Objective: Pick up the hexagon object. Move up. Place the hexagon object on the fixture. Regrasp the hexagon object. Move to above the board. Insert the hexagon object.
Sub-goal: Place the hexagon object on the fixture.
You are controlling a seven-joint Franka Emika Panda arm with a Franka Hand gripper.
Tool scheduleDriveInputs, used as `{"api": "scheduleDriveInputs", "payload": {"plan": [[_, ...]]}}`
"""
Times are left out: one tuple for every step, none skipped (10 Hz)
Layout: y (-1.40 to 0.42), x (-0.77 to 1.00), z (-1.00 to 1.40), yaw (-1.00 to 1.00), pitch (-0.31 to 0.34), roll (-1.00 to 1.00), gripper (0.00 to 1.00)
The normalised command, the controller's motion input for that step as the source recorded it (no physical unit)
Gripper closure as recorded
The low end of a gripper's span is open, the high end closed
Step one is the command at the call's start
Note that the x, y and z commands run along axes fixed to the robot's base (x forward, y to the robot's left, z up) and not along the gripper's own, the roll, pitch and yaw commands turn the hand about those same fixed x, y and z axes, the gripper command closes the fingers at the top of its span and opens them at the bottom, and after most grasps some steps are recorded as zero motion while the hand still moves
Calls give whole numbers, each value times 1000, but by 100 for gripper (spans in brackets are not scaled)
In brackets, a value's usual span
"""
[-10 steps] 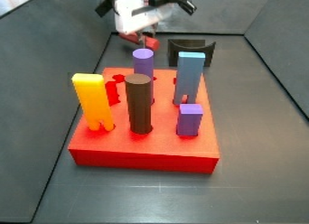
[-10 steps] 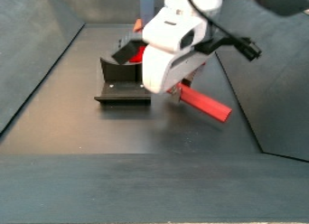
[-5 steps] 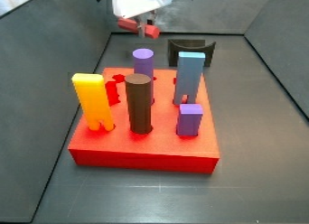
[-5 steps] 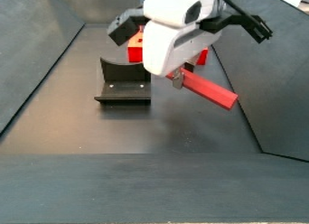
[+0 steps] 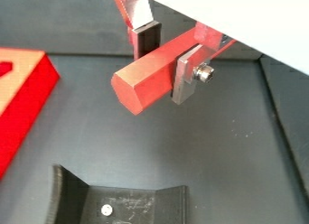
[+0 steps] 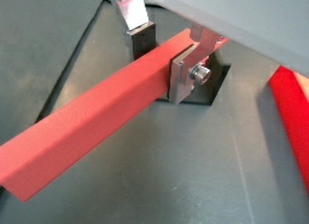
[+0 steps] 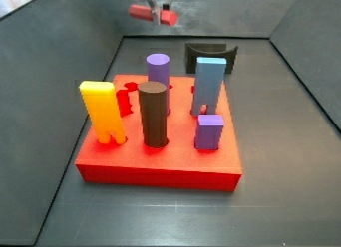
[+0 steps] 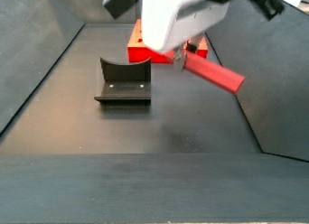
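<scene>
Hexagon object (image 6: 97, 126) sits clamped between the gripper (image 6: 163, 56) fingers, whose silver plates press on its two opposite flats near one end. In both side views the gripper (image 8: 183, 54) is raised high above the floor, with the rod (image 8: 215, 74) lifted clear of everything. Its long axis runs roughly level, sticking out sideways from the fingers and dipping slightly toward its free end. Below the gripper stands the fixture (image 8: 122, 83), and the board (image 7: 160, 151) lies beyond it.

My pincer (image 5: 164, 65) is hanging high in the air, its fingers (image 6: 185, 76) clamping a rod crosswise between them.
</scene>
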Motion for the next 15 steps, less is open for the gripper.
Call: {"api": "scheduleDriveInputs", "payload": {"plan": [[-4, -31, 1000, 16, 87, 118, 100], [-6, -30, 967, 21, 89, 124, 100], [-9, -24, 791, 30, 95, 133, 100], [-5, -16, 612, 31, 93, 117, 100], [0, -11, 472, 29, 97, 104, 100], [0, -4, 377, 28, 98, 95, 100], [5, 2, 182, 28, 108, 87, 100], [-487, 1000, -120, -1000, -5, 81, 100], [-483, 1000, -138, -1000, -6, 77, 100], [-401, 1000, -127, -1000, -9, 81, 100], [-359, 1000, -115, -1000, -9, 84, 100], [-323, 1000, -109, -1000, -9, 90, 100], [-291, 1000, -104, -1000, -8, 97, 100], [-261, 1000, -97, -1000, -7, 106, 100], [-221, 1000, -89, -1000, -2, 123, 100]]}}
